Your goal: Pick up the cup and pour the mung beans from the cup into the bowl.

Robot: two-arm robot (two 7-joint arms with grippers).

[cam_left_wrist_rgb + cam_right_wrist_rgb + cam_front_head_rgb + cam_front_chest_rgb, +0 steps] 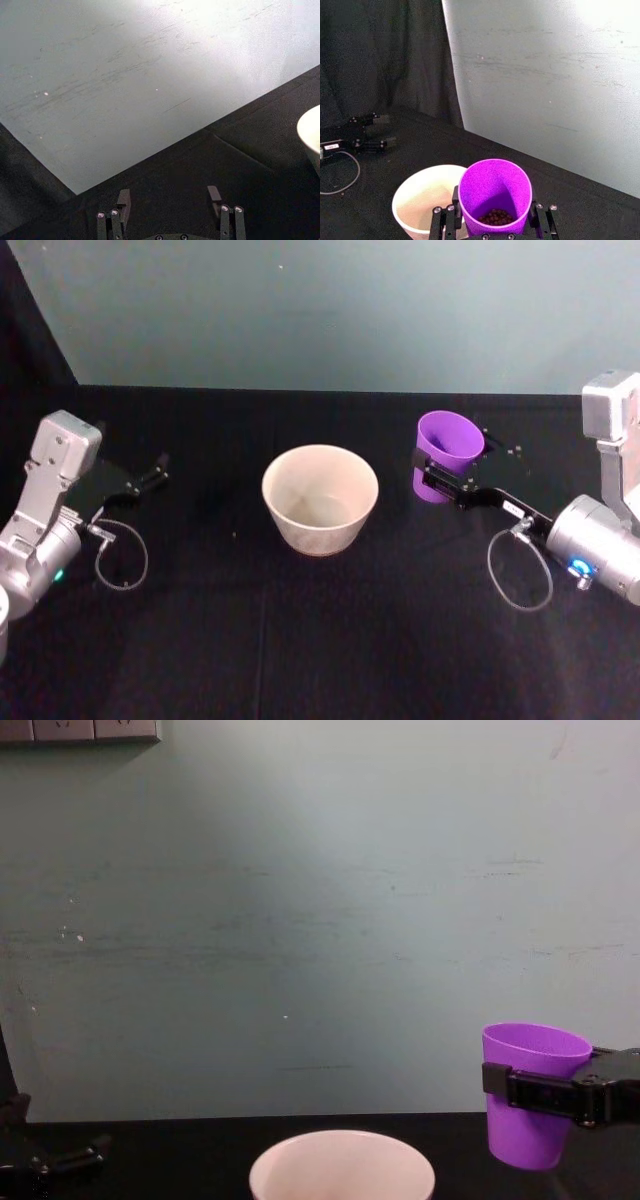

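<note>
Purple plastic marks the cup [448, 440], seen at the centre right of the head view, upright and pinched around its middle by the right gripper [445, 483], whose black fingers are pressed against both sides of its wall. A small heap of dark mung beans [495, 217] is seen at its bottom in the right wrist view. The pale bowl [320, 498] stands at the centre of the black cloth [320, 640], near the cup but not touching it, and appears empty. The left gripper [150, 476] is parked at the middle left, fingers spread, holding nothing.

The step in hand is judged to be the carry to the bowl, the pour not yet begun. The cup should be held level until its lip is brought over the bowl's middle, clear of the rim. It should then be tipped slowly, so that the beans are rolled out rather than bounced across the cloth. A firm squeeze is advised, since smooth tapered plastic may slip.
</note>
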